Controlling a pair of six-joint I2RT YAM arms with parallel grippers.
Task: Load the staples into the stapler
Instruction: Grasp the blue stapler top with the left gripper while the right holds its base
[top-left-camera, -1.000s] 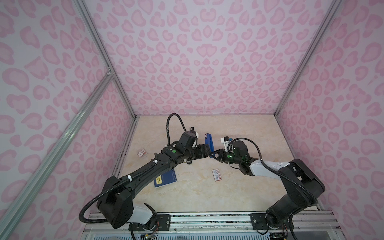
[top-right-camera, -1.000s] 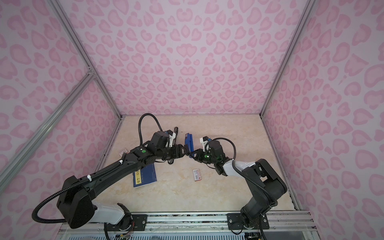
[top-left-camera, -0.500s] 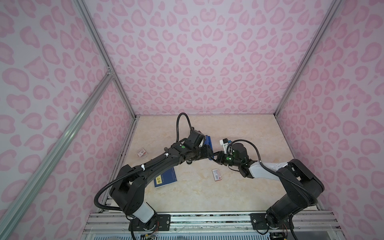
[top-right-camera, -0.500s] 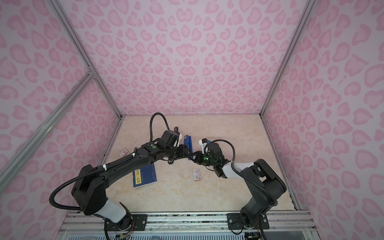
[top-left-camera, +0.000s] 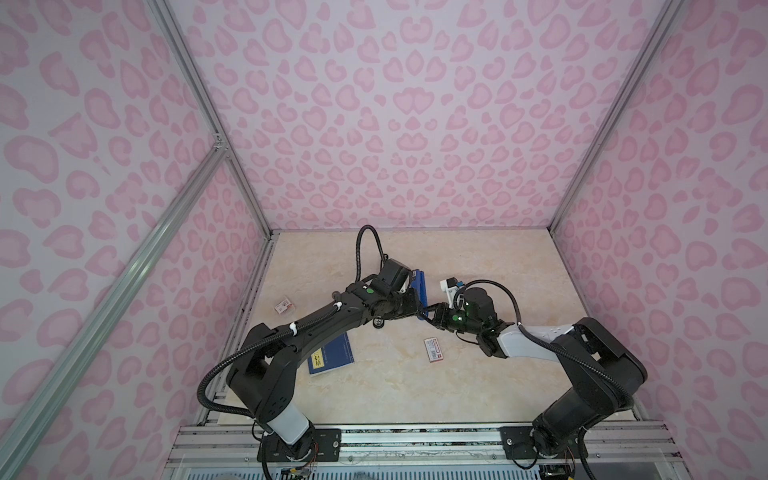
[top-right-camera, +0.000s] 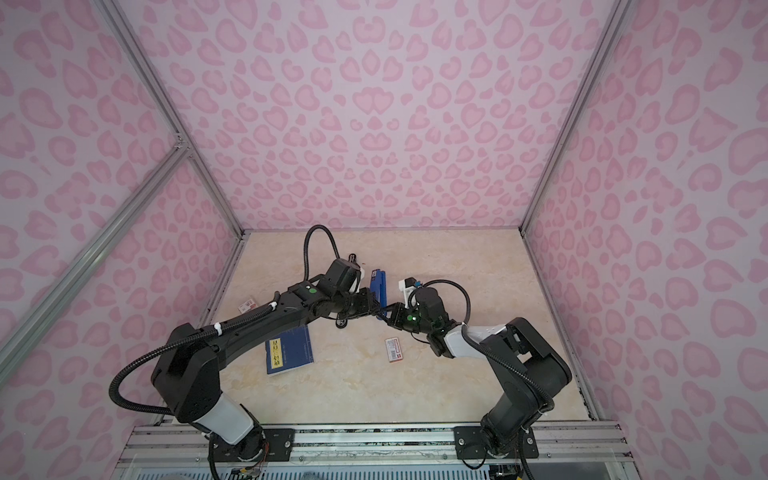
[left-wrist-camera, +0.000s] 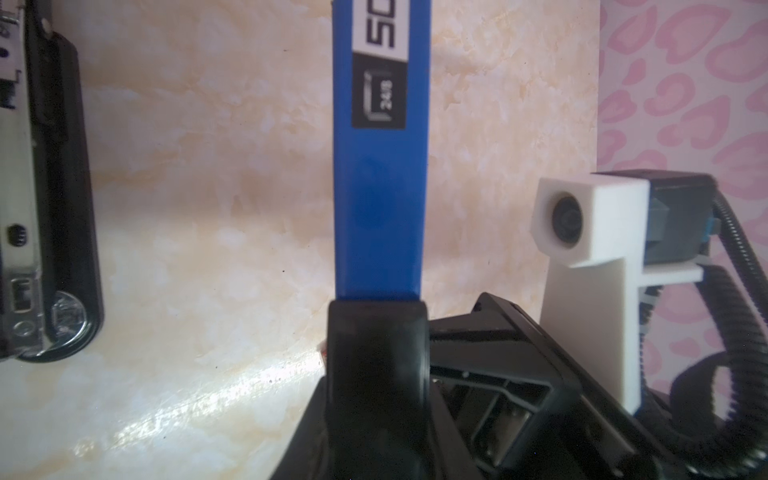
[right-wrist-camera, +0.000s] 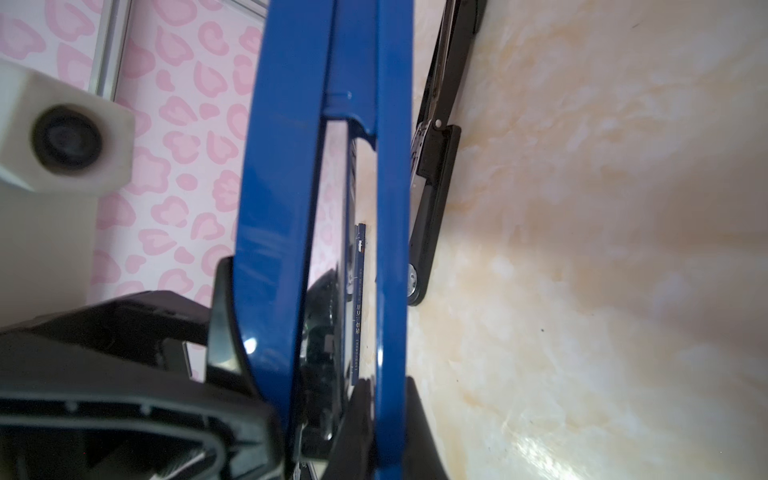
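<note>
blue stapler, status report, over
Right gripper shut on one arm of blue stapler. Left gripper straddles its labelled arm, grip unconfirmed. Stapler hinged open, no staples in sight. Black stapler alongside, apart.

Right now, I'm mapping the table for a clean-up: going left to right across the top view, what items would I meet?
Small red-and-white box → blue booklet → blue stapler → barcoded white-and-red box.

The beige marbled tabletop (top-left-camera: 478, 266) carries a blue booklet (top-left-camera: 330, 359), a white-and-red box (top-left-camera: 433, 350), another small box (top-left-camera: 284, 306) near its left edge, and a black stapler (left-wrist-camera: 62, 199).
</note>
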